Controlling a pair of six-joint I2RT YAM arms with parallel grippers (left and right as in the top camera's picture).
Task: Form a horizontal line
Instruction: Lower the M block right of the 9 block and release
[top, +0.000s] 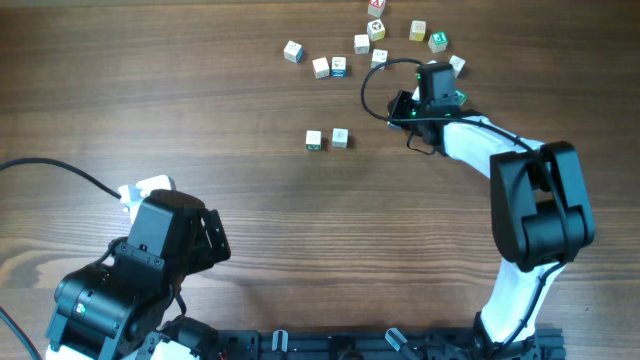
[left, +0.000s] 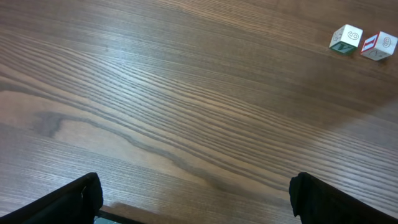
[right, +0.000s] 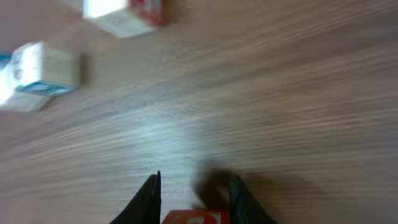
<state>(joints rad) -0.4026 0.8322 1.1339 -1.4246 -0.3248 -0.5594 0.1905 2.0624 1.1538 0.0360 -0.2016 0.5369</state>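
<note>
Two small white letter cubes (top: 314, 140) (top: 340, 137) stand side by side, a small gap between them, at the table's middle; a full row of three does not show. They also appear far off in the left wrist view (left: 346, 38) (left: 378, 45). My right gripper (top: 399, 108) is right of the pair and is shut on a cube with a red face (right: 196, 218), held between its fingers (right: 196, 200) just above the wood. My left gripper (left: 196, 199) is open and empty at the front left (top: 205, 235).
Several loose letter cubes lie scattered at the back, among them a white one (top: 293, 51), a pair (top: 321, 67) (top: 339, 66) and a green-marked one (top: 438, 41). The right wrist view shows a blue-marked cube (right: 43, 68) and a red-faced cube (right: 124, 12) ahead. A black cable (top: 60, 172) crosses the left.
</note>
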